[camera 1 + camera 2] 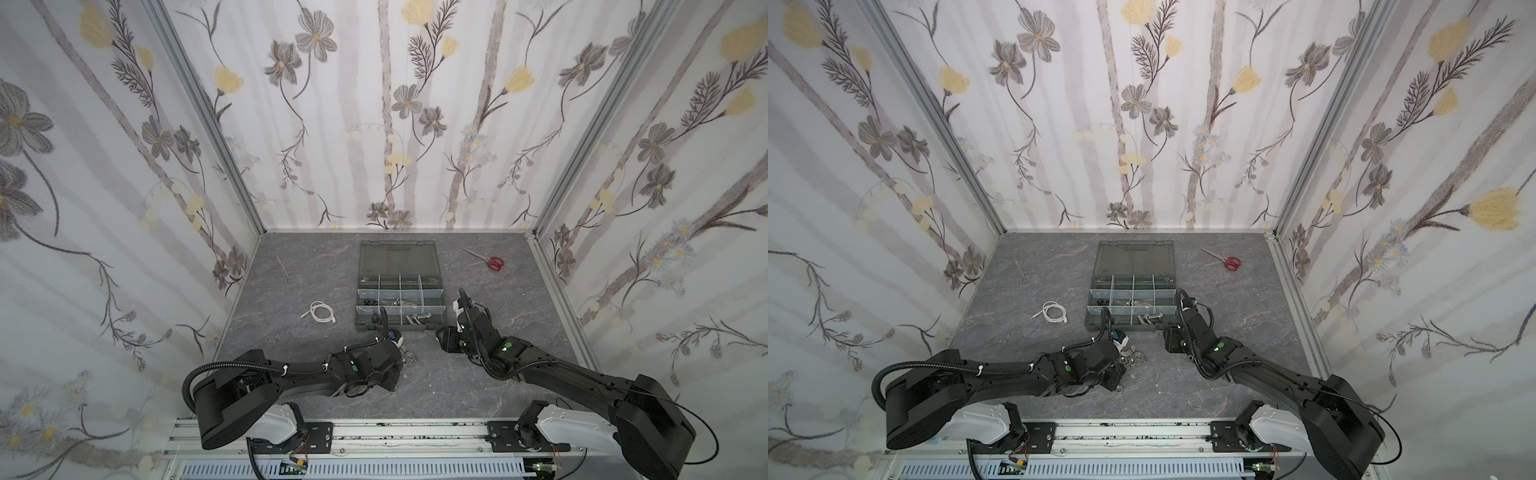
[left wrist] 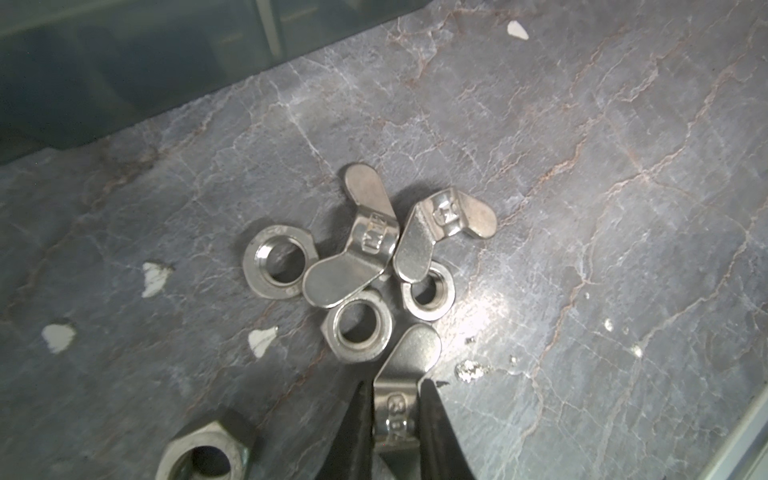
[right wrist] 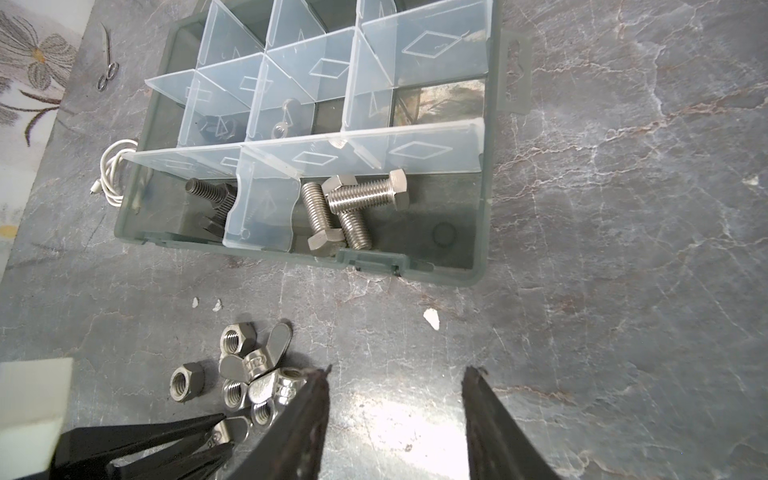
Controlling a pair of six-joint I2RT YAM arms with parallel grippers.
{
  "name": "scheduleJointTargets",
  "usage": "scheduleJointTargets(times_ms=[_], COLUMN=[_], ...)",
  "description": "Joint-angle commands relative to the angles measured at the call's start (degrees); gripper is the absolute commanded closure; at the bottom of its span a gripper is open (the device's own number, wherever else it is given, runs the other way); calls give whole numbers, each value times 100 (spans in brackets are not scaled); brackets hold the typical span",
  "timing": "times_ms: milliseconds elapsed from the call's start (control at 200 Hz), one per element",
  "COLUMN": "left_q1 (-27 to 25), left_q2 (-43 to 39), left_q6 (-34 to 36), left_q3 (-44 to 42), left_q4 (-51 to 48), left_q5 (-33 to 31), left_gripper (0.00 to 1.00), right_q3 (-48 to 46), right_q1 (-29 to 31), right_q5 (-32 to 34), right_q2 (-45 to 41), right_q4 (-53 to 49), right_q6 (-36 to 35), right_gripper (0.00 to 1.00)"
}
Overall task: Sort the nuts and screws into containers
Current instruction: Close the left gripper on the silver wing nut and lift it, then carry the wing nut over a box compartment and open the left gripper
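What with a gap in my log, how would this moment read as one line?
left gripper: shut on wing nut | right gripper: open, empty | silver screws: in case

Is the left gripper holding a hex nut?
No, the left gripper pinches a wing nut between its shut jaws.

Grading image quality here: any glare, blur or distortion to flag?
Left wrist view: organizer case blurred, nuts sharp, glare patch on table. Right wrist view: brighter table glare. Both top views: even light, walls splayed by the wide angle.
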Motion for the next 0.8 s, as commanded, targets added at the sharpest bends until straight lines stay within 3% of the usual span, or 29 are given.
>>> scheduleJointTargets(times_ms=[0, 160, 485, 640, 794], left_q1=[0, -1, 333, 1072, 1658], left_q2=[47, -193, -1221, -855, 55], left_q6=[-1, -72, 193, 486, 674], left_q3=[92, 159, 629, 1256, 2009], left_q4=[-377, -372, -355, -325, -206], left_q5=[-104, -182, -410, -374, -52], left_gripper=[91, 96, 89, 89, 88], right_q3=[14, -44, -64, -56, -30], right_q1=[2, 2, 2, 7, 4], right_q5=[54, 120, 137, 78, 91], right_q2=[2, -76, -57, -3, -22], right_q4=[319, 303, 376, 419, 359], right_q6=[98, 105, 148, 148, 123], right_gripper=[47, 48, 48, 47, 47])
